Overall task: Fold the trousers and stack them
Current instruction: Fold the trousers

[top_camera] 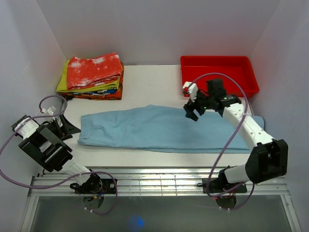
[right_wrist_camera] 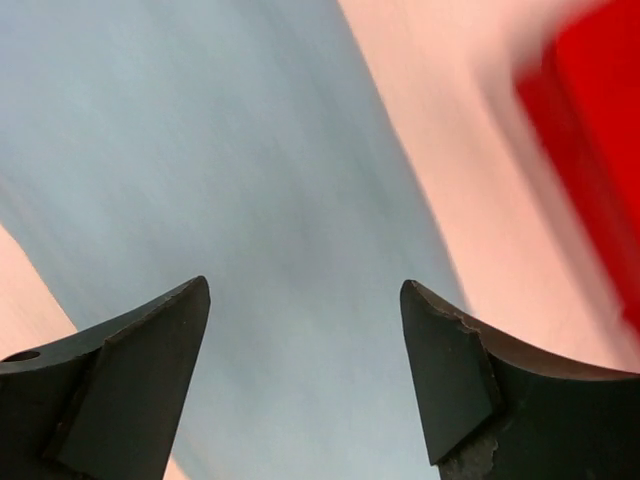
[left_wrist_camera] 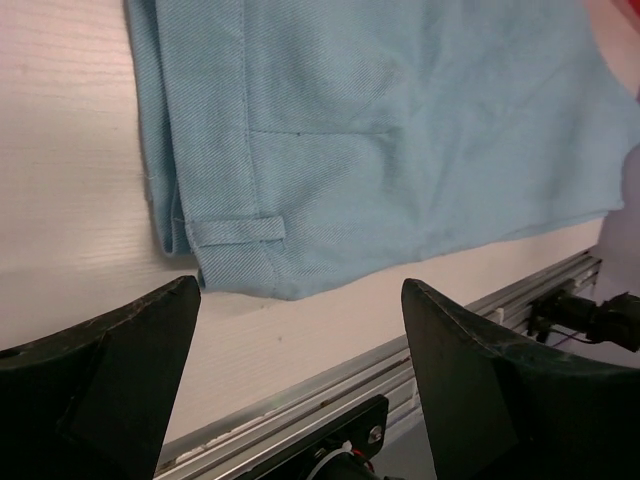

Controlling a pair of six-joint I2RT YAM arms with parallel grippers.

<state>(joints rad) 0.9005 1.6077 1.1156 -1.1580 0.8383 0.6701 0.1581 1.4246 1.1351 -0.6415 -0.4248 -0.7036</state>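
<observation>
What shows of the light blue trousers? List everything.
The trousers are plain sky-blue twill-like fabric, lying flat lengthwise across the white table, apparently folded leg on leg, waist to the left. The left wrist view shows a belt loop and a pocket slit near the waistband. Nothing grips them; the open right gripper hangs over their middle.

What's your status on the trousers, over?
Left hand open, by the trousers' waist end. Right hand open, above the fabric. Trousers spread flat, not yet stacked. Nothing lying on them.
</observation>
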